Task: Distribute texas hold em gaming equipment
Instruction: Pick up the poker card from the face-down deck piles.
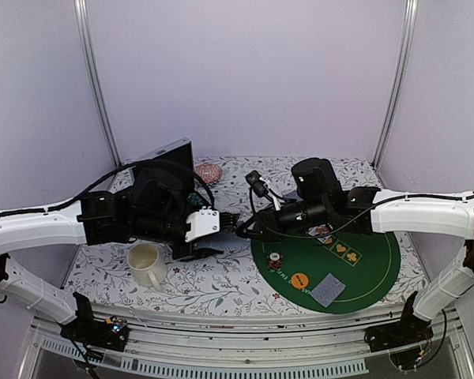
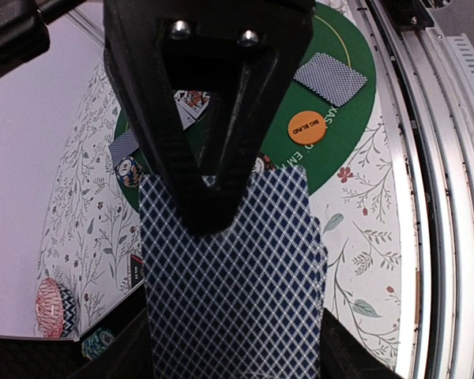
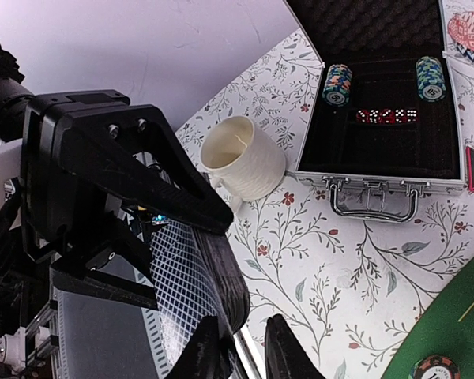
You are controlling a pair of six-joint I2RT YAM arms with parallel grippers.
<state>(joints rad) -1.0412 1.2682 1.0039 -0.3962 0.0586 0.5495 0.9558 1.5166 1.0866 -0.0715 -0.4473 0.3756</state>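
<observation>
smooth playing card (image 2: 237, 292), glossy mug (image 3: 245, 158); metal-edged case (image 3: 379, 183)

Left gripper (image 2: 209, 217) clamped on held cards (image 2: 237, 300): blue diamond backs up, black finger across top. Beyond: green felt mat (image 2: 336, 28) carrying orange BIG BLIND disc (image 2: 304, 126), second card stack (image 2: 330, 77), face-up card (image 2: 191, 103). Pink striped round object (image 2: 54, 306) at lower left.

1. White shells on the left arm (image 1: 31, 225) and right arm (image 1: 426, 213), black joints and wrists.
2. Black cables (image 1: 154, 163) looping along both.
3. Left gripper (image 1: 231, 224) fingers (image 2: 142, 103): black triangular frames, two silver screws (image 2: 179, 30) up top.
</observation>
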